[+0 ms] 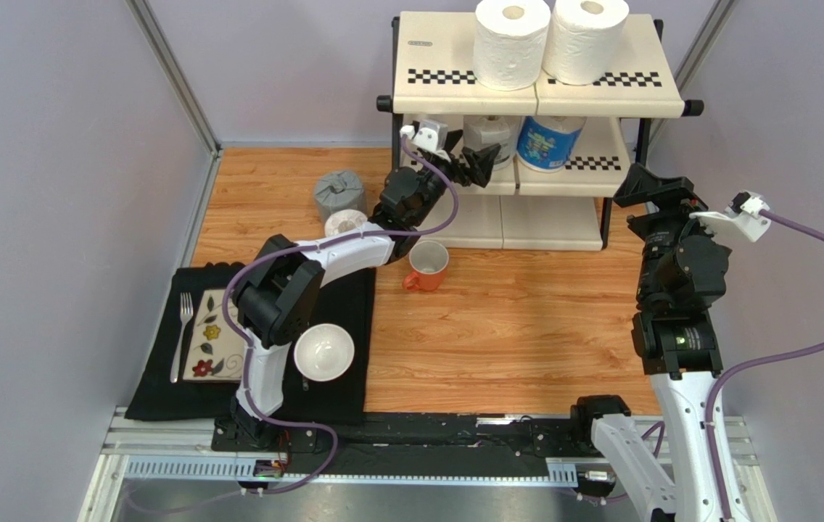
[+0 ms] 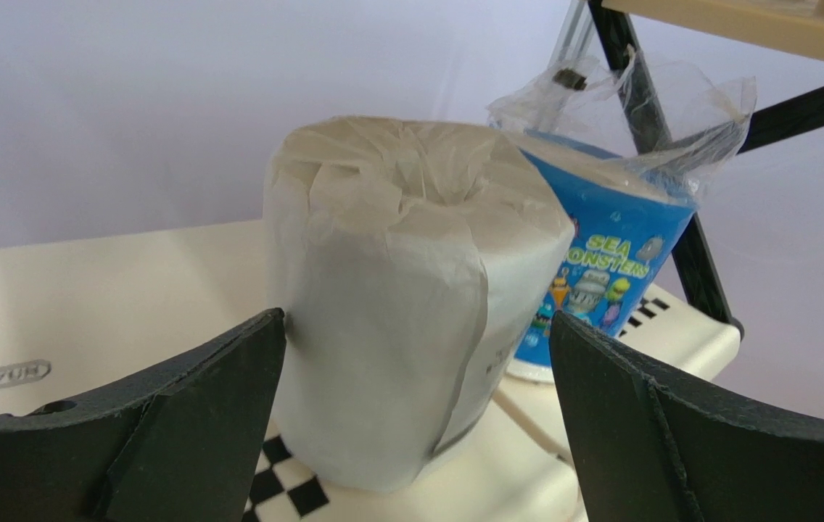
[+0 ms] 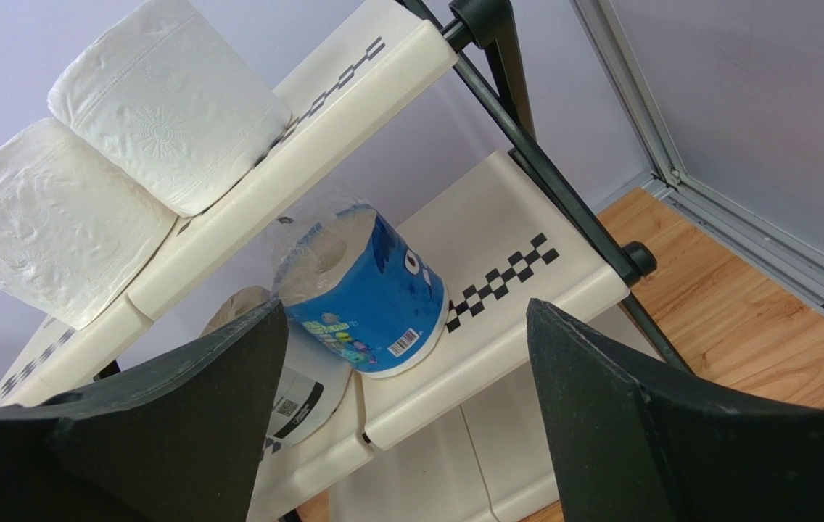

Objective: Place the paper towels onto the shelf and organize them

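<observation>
Left wrist: left end effector [image 2: 416, 326] flanks wrapped roll [image 2: 384, 218].

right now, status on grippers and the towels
Left gripper open, straddling wrapped roll on middle tier of shelf. Right gripper open, empty. Grey roll not yet shelved.

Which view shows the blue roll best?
Right wrist: the blue roll shows nearly whole on the middle tier of the shelf. Left wrist has it half hidden behind the pale wrapped roll; top external sees only its front under the top tier.
</observation>
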{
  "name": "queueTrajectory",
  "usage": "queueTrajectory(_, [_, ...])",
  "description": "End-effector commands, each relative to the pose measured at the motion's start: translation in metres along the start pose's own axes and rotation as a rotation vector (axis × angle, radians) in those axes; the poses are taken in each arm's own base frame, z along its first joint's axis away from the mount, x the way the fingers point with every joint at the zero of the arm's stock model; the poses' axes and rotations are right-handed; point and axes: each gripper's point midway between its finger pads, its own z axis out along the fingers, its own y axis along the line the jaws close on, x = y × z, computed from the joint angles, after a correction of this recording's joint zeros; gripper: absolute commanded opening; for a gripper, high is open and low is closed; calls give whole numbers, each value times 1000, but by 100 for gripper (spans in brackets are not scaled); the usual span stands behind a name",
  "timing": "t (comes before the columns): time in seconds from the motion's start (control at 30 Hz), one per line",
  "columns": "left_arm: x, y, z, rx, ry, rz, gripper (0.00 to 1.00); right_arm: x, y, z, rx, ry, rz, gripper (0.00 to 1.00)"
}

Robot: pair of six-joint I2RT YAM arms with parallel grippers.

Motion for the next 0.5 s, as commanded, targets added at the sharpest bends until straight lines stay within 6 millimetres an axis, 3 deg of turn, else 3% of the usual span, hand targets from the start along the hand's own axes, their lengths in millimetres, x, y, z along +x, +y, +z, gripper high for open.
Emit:
queueTrajectory(0.0, [-58, -8, -12, 9, -95, -21, 99, -8, -1, -3, 3, -23, -19, 84])
queueTrajectory(0.23, [-77, -8, -40, 5, -108, -12, 99, -9, -1, -6, 1, -18, -31, 84])
queueTrajectory(0.27, [-68, -4, -49, -2, -83, -9, 99, -9, -2, -7, 2, -15, -34, 84])
queueTrajectory(0.3, [-83, -8, -55, 5, -103, -10, 99, -8, -3, -7, 8, -14, -35, 84])
queueTrajectory(0.33, [-84, -8, -61, 6, -98, -11, 99, -6, -5, -7, 12, -7, -39, 84])
queueTrajectory(0.37, [-73, -4, -74, -3, -63, -7, 99, -3, -7, -7, 17, 1, -41, 84])
queueTrajectory(0.4, [-90, -8, -83, 2, -81, -11, 99, -1, -11, -7, 33, 1, -48, 84])
queueTrajectory(0.43, [-88, -8, -93, -3, -59, -7, 99, 3, -17, -6, 55, 8, -56, 84])
queueTrajectory(0.47, [-73, -2, -108, -22, -12, -9, 99, 3, -22, -6, 78, 7, -61, 83])
